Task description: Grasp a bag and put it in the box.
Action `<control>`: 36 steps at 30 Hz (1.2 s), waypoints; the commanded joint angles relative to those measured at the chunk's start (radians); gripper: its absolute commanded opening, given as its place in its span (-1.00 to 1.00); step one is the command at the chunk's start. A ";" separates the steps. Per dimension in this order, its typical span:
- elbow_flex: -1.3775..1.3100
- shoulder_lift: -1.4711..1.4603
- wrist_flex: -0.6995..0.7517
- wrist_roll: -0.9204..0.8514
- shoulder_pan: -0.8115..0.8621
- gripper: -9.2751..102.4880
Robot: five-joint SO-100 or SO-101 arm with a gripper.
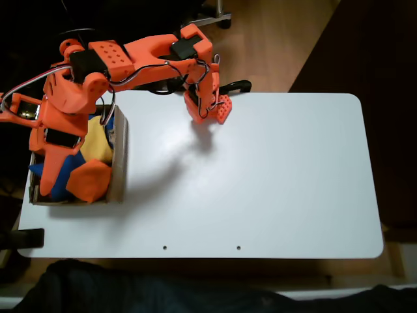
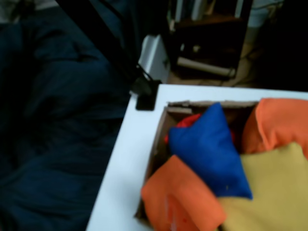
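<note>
Looking down: in the fixed view we see the orange arm [image 1: 130, 65] reaching from the white table's top edge left to the box
Claw: the gripper [image 1: 212, 111] hangs over the box, pointing down – we cannot tell whether its jaws are apart or together, and we see nothing between them
Box: the box [image 1: 120, 156] sits at the table's left edge in the fixed view, partly under the gripper
Bag: the bag [image 1: 88, 180] lies inside the box at its lower end, leaning up to the right wall; in the wrist view we take it for the orange one [image 2: 180, 202] at the near corner, partly over the rim
Other bags: a blue bag [image 2: 209, 151] lies just behind and overlaps it, a yellow bag [image 2: 274, 192] touches both on the right, and another orange bag [image 2: 276, 127] rests at the far right – a bit of red shows behind the blue
Same in fixed view: yellow [image 1: 98, 140] above the bag, blue [image 1: 65, 176] to its left
Near the box: a black clamp [image 2: 147, 98] grips the table corner in the wrist view
Around: dark cloth [image 2: 53, 120] fills the left of the wrist view, beyond the table edge
</note>
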 commanded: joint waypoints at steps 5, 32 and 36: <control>0.084 0.164 -0.012 0.048 -0.064 0.35; 0.414 0.502 -0.014 0.149 -0.247 0.34; 0.448 0.546 -0.012 0.179 -0.281 0.34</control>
